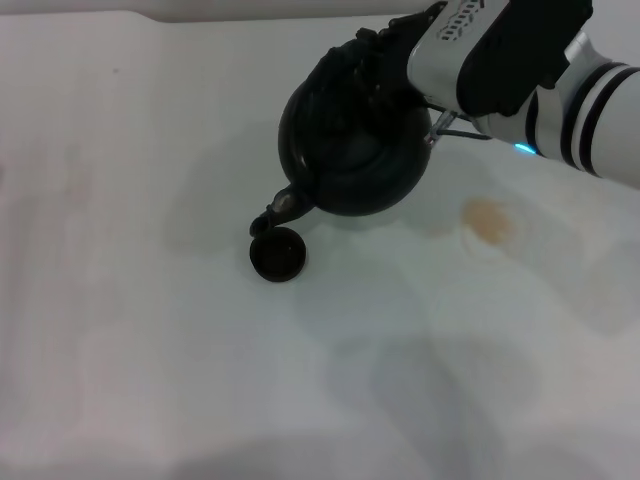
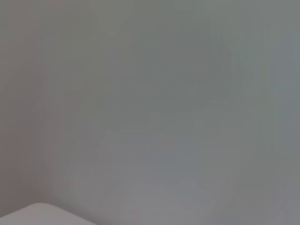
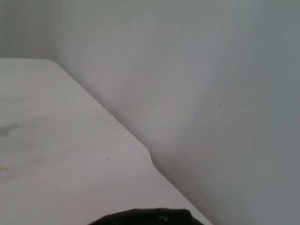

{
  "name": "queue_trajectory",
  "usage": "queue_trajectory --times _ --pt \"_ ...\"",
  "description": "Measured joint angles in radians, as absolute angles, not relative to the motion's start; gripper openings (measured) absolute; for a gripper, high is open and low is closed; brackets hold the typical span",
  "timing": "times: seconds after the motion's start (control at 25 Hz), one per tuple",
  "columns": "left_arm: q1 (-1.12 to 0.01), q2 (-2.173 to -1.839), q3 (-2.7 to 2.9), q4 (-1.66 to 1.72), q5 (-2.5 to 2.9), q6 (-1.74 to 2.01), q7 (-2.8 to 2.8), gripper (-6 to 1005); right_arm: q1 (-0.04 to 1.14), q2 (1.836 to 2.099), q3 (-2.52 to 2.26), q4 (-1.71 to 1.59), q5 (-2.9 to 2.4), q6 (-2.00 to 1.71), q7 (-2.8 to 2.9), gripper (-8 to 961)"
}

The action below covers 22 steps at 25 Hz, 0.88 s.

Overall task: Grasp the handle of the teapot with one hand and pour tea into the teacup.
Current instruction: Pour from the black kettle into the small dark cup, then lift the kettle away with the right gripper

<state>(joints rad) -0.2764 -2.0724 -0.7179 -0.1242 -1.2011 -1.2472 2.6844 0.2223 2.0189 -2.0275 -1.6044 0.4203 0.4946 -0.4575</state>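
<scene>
The glossy black teapot [image 1: 350, 150] is tilted in the head view, its spout [image 1: 278, 210] pointing down right over the tiny dark teacup [image 1: 277, 255] on the white table. My right gripper [image 1: 402, 55] comes in from the upper right and is shut on the black ribbed handle [image 1: 362, 52] at the pot's top. A dark curved edge of the teapot [image 3: 145, 216] shows in the right wrist view. My left gripper is out of view; the left wrist view shows only a wall and a table corner.
The white table [image 1: 150, 350] stretches to the left and front of the cup. A brownish stain [image 1: 490, 220] marks the table to the right of the teapot. A wall [image 3: 211, 93] stands beyond the table's far edge.
</scene>
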Motion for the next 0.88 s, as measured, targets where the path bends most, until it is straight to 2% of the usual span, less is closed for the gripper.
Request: queue_trajectory --times 0.88 --pt "-0.287 -2.074 -0.718 -0.126 -1.201 -1.247 2.684 887 0.21 2.019 -2.095 -1.55 0.276 0.365 -0.454 127"
